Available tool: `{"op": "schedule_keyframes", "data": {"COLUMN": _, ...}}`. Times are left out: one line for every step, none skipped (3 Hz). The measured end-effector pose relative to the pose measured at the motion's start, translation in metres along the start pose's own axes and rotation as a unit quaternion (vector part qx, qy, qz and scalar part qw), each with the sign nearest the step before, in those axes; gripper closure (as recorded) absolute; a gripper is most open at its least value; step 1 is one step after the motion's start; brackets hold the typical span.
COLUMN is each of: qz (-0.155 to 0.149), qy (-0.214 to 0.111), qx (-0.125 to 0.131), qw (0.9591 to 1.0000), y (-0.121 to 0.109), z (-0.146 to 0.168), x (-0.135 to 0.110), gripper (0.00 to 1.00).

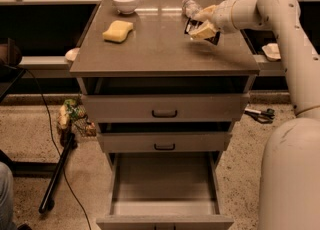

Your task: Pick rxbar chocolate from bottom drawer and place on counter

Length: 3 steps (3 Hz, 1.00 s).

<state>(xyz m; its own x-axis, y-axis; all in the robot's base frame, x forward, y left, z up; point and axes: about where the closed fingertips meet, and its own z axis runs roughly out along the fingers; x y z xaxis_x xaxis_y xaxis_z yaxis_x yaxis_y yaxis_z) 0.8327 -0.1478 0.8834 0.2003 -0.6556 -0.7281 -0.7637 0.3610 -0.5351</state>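
Observation:
My gripper (201, 23) reaches in from the right over the right rear of the counter (150, 49). Its pale fingers (204, 32) stand on either side of the rxbar chocolate (214, 37), a small dark flat bar, and are opening. The bar sits low, at or just above the counter top; I cannot tell if it touches. The bottom drawer (165, 181) is pulled out at the foot of the cabinet, and its plain grey inside shows nothing in it.
A yellow sponge (118, 30) and a white bowl (125, 0) sit on the counter's left rear. A clear crumpled object (190, 6) lies just behind the gripper. The two upper drawers (165, 109) are slightly open. A black pole (57, 179) and a bag (70, 116) are on the floor at left.

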Motion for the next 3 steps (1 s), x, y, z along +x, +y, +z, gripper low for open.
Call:
{"op": "schedule_keyframes", "data": {"qz": 0.007, "qy": -0.003, "qx": -0.004, "qw": 1.0000, "y": -0.0003, "z": 0.0040, "x": 0.0046, "gripper": 0.36}}
{"op": "schedule_keyframes", "data": {"qz": 0.012, "qy": -0.004, "qx": -0.006, "qw": 0.9999, "y": -0.0009, "z": 0.0057, "x": 0.0079, "gripper": 0.13}}
{"op": "schedule_keyframes", "data": {"qz": 0.014, "qy": -0.004, "qx": -0.009, "qw": 0.9999, "y": -0.0011, "z": 0.0070, "x": 0.0091, "gripper": 0.00}}
